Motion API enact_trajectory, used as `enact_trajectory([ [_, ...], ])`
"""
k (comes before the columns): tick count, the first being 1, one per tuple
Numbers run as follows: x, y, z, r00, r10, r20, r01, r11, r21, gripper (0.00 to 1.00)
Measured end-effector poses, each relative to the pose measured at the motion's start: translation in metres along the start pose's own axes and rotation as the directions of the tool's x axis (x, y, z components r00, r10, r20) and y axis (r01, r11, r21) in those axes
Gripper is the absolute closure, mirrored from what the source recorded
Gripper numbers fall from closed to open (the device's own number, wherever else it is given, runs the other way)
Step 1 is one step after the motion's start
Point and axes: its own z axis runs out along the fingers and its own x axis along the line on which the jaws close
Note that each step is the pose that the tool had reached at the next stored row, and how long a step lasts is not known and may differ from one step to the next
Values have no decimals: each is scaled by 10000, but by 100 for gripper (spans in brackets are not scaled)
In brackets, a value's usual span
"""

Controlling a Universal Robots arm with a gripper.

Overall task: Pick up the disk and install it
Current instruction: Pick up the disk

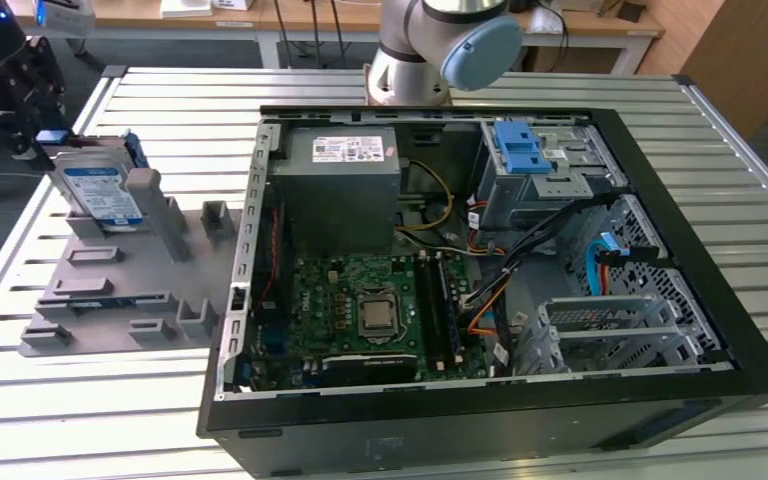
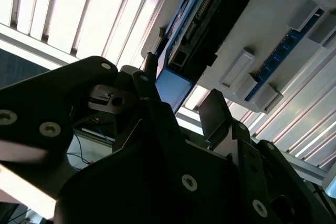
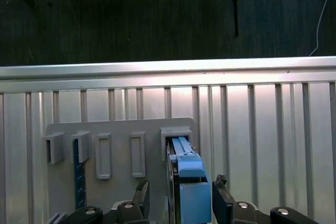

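Straddling the disk: we see the fingers (image 3: 219, 186) spread apart, one on each side of the disk (image 3: 191, 195), neither visibly clamped on it.

In the first wrist view, the gripper (image 3: 181, 183) hangs over the disk's blue carrier edge. One finger lies just beside the edge, and the other stands off with a clear gap. In the exterior view we find the disk upright in a slot of the grey holder (image 1: 117, 300), at the exterior view's left on the slatted table (image 1: 91, 400). The open computer case (image 1: 491, 425) lies beside the holder, toward the exterior view's right, with the arm's base (image 1: 418, 60) behind it.
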Motion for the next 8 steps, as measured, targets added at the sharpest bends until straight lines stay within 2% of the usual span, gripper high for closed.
enact_trajectory([
  [8,-23,1,20,10000,0,-2,0,10000,3,41],
])
